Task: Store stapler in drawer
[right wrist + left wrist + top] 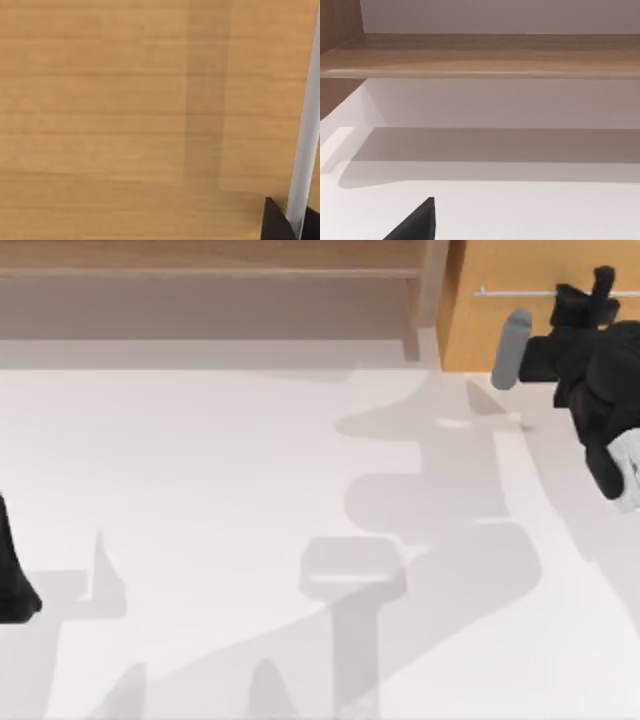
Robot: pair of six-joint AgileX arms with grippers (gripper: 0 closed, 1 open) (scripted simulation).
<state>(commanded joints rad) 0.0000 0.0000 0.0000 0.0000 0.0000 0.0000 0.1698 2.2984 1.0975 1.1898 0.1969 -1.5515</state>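
Note:
The drawer (520,270) stands at the back right, its orange-tan front flush and its thin silver handle (520,291) running across it. My right gripper (598,288) is up against that handle. In the right wrist view the silver bar (303,150) passes between two black fingertips (276,224) that sit tight on either side of it. A grey rounded piece (511,348) leans beside the right arm in front of the drawer; I cannot tell whether it is the stapler. My left arm (12,580) is parked at the left edge.
A brown wooden shelf (210,270) runs along the back left, and its board (485,55) fills the upper left wrist view. One black finger (417,222) of the left gripper hangs over the white table (200,460).

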